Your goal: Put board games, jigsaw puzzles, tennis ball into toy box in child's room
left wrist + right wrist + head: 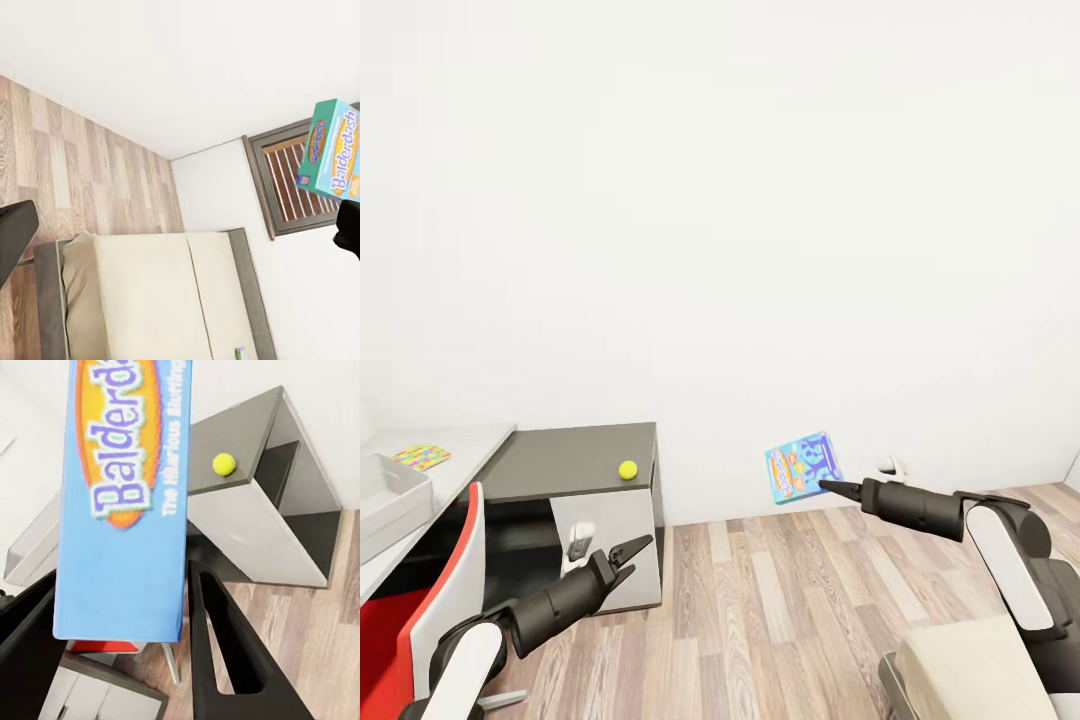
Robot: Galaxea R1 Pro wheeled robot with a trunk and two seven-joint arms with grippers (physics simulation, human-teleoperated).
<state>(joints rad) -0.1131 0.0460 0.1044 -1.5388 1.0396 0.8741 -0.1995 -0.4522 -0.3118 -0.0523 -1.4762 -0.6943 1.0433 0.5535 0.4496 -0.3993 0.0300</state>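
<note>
From the head camera, the right gripper [826, 486] grips the blue board game [803, 467] in the air, over the wood floor [780, 600]. The tennis ball [627, 469] sits on the dark desk [575, 460] (toy box [390, 495] far left). The left gripper [637, 553] hangs spread open, empty. The left wrist camera shows the bed [150, 292]. The right wrist camera shows jaws clamping the box.

dark grey desk [575, 462], red-white chair [430, 600], window with slatted blinds
</note>
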